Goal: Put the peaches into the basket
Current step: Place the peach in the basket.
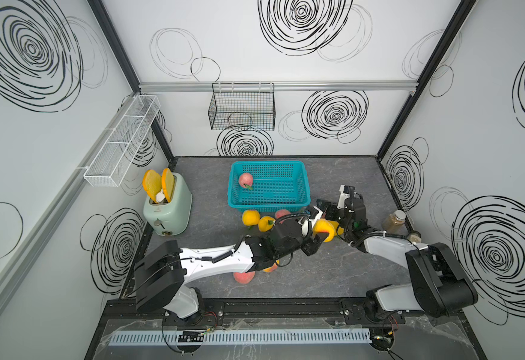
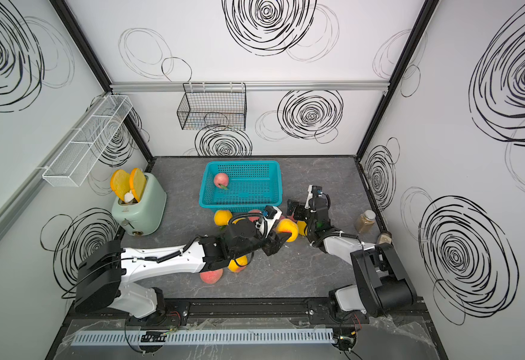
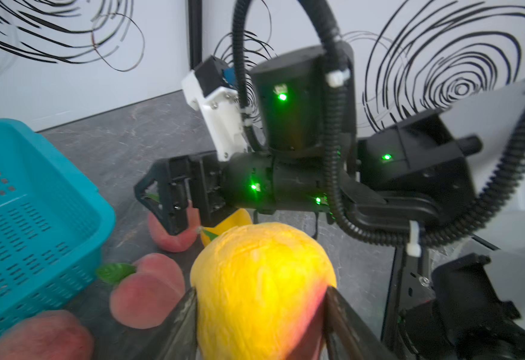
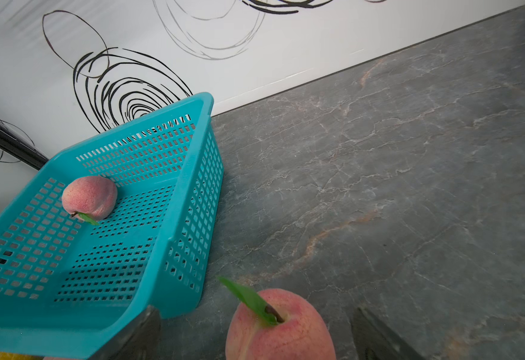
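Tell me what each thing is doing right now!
Left tool, shut on a yellow peach.
Right tool, open, with a pink peach between its fingers on the table.
Basket, upright, holding one fuzzy peach.
Loose peaches, lying on the table by the basket.
Toaster, two toast slices sticking up.
Jar, lid on.

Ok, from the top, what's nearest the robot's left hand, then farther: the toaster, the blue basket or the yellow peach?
1. Yellow-orange round toy peach: held in the left hand.
2. Turquoise perforated plastic basket: just behind.
3. Mint-green toaster: far left side.
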Robot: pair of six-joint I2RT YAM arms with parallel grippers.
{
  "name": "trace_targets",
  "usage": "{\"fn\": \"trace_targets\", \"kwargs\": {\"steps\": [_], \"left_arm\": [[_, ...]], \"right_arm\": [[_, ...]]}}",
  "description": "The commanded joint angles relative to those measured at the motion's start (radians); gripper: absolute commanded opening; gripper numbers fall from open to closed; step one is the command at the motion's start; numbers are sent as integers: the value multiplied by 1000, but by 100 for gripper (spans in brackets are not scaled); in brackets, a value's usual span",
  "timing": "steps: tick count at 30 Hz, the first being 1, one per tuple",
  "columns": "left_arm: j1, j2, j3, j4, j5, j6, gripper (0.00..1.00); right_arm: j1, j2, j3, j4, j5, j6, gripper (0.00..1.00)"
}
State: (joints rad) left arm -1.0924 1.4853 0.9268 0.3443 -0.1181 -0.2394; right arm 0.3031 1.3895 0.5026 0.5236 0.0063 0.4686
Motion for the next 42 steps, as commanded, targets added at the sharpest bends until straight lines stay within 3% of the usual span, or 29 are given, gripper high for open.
{"fn": "trace_targets", "kwargs": {"steps": [1, 20, 34, 42], "left_arm": [[52, -61, 21, -37, -61, 56, 47], [464, -108, 91, -228, 63, 8, 49], [674, 4, 221, -276, 189, -20, 51], [722, 87, 285, -211, 205, -13, 52]], "right_arm": [[-4, -24, -12, 3, 0, 17, 99], [-3, -21, -12, 8, -7, 24, 99], [-1, -38, -16, 10, -15, 28, 99], [-1, -9, -18, 24, -10, 33, 99]]}}
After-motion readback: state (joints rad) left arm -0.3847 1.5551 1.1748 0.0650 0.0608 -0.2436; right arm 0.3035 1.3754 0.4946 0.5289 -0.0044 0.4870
